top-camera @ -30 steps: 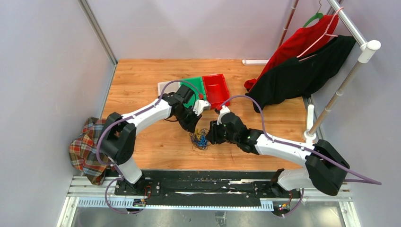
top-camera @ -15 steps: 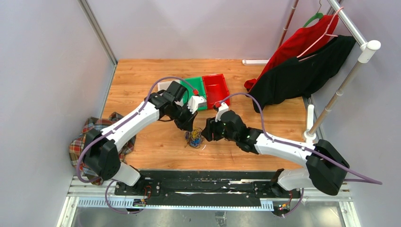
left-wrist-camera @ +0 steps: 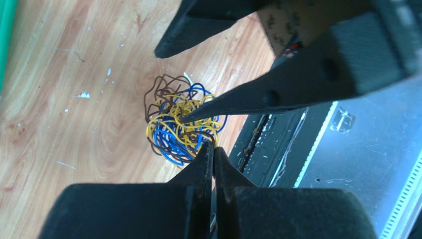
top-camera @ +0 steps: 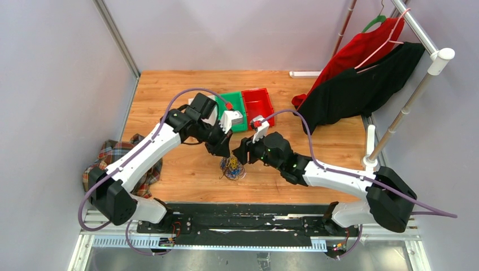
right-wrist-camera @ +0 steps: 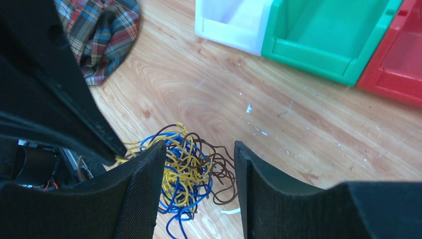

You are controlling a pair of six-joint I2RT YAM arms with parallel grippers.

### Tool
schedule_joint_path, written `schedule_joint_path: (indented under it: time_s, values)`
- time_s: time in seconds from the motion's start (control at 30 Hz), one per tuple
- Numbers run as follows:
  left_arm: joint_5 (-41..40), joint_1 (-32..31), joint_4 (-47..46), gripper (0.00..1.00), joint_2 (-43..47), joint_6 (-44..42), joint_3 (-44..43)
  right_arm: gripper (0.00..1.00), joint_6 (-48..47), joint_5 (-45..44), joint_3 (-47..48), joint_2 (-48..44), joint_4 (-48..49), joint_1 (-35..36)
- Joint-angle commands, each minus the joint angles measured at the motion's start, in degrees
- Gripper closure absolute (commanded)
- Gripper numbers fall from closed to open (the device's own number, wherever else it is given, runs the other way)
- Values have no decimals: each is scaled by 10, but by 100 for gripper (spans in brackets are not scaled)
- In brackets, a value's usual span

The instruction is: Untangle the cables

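My right gripper covers part of the cables. Whether my left gripper pinches a strand is hidden.

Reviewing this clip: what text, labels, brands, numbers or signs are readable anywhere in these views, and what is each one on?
No text reads clearly in any view.
tan patch at the top of the left wrist view: dark marks, too blurred to read.
green plastic bin, red plastic bin, white plastic bin: no label visible.
tangled bunch of blue, yellow and brown thin cables: no print visible.
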State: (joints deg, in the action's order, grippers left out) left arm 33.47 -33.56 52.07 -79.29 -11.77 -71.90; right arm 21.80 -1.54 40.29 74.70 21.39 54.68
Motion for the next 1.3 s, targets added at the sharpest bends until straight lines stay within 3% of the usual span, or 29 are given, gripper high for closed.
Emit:
schedule_joint_path:
  time_s: [0.0,0.3,0.67,0.77,0.9,1.03,1.17,1.2,1.23,1.27]
  values:
    - [37,-2,25,99,32,4,-29,47,-18,-3,-15,19,92,11]
    - [73,-2,39,99,40,8,-65,48,-12,-11,1,79,134,13]
    - [68,-2,89,100,64,-30,-98,72,23,-93,-57,110,148,11]
    - [46,-2,96,100,79,-45,-103,77,23,-109,-87,99,153,8]
    - [13,-2,100,100,92,-62,-102,98,28,-122,-116,59,157,-3]
    - [-46,-2,101,99,92,-82,-72,99,16,-135,-124,4,129,-5]
    - [-177,-2,77,99,90,-114,-2,99,2,-132,-126,-62,98,-10]
    - [-203,-2,64,96,90,-118,20,99,-1,-125,-124,-76,92,-11]
    - [-216,-2,48,87,89,-122,42,99,-4,-116,-118,-88,84,-11]
    - [-218,-2,41,71,88,-121,59,99,-6,-106,-111,-96,74,-11]
